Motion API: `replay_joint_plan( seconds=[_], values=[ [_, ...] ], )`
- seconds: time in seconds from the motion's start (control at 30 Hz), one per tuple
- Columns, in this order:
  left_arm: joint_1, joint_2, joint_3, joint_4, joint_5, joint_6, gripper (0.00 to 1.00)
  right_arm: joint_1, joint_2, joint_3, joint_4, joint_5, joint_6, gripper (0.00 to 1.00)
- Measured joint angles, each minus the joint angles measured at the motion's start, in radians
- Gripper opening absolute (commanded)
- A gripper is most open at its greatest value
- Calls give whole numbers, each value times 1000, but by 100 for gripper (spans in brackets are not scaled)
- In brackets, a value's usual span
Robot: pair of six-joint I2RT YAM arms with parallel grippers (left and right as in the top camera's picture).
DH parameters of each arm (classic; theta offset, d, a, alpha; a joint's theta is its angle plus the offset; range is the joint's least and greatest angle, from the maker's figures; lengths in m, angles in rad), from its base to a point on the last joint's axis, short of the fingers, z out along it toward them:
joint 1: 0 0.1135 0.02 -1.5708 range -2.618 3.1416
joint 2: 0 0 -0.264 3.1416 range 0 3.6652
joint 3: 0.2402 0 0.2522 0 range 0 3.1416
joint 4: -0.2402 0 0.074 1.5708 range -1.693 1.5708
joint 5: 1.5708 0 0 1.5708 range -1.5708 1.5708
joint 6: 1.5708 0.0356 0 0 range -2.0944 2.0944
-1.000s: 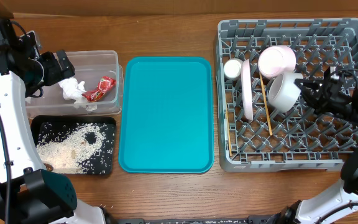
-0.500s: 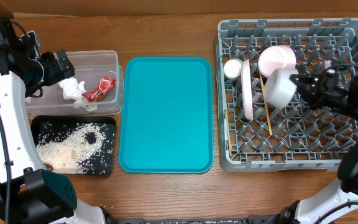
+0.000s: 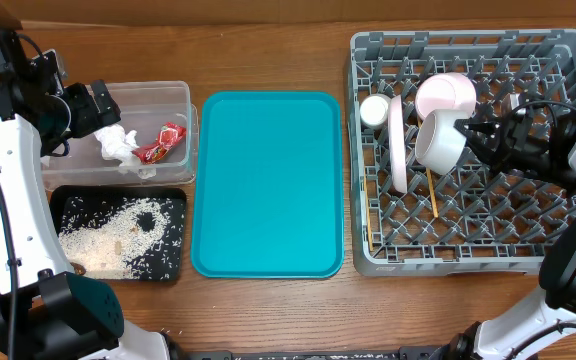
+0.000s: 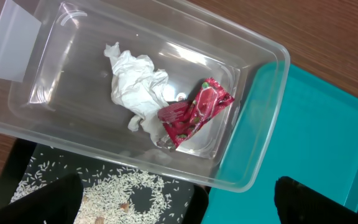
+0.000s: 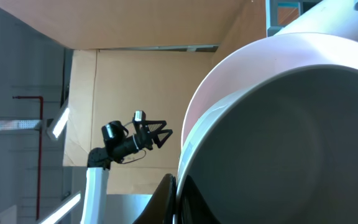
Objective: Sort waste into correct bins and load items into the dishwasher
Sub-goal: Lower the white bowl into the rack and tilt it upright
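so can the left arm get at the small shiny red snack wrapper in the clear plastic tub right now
Probably yes. The left gripper hovers open over the clear plastic tub, which has no lid, and the red snack wrapper lies uncovered, only touching the crumpled white tissue beside it.

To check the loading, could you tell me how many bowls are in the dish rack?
2: the pink bowl toward the far side of the dish rack, and the white bowl just nearer, tilted, held by the right gripper. None looks hidden.
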Motion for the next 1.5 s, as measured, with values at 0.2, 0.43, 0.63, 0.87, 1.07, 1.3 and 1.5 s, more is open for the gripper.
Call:
replay_joint_plan(
  seconds=[0.2,0.43,0.63,0.87,1.07,1.3,1.5],
  values=[
    [0,0,0,0,0,0,100,-7,0,0,-2,18,-25,4],
    [0,0,0,0,0,0,100,-45,0,-21,0,27,-33,4],
    [0,0,0,0,0,0,100,-70,0,-24,0,46,-37,4],
    [0,0,0,0,0,0,100,-71,0,-26,1,50,-37,4],
    [0,0,0,0,0,0,100,-71,0,-26,-8,13,-18,4],
    [0,0,0,0,0,0,100,-45,0,-39,11,3,-30,4],
    [0,0,0,0,0,0,100,-22,0,-59,25,-6,-34,4]
  ],
)
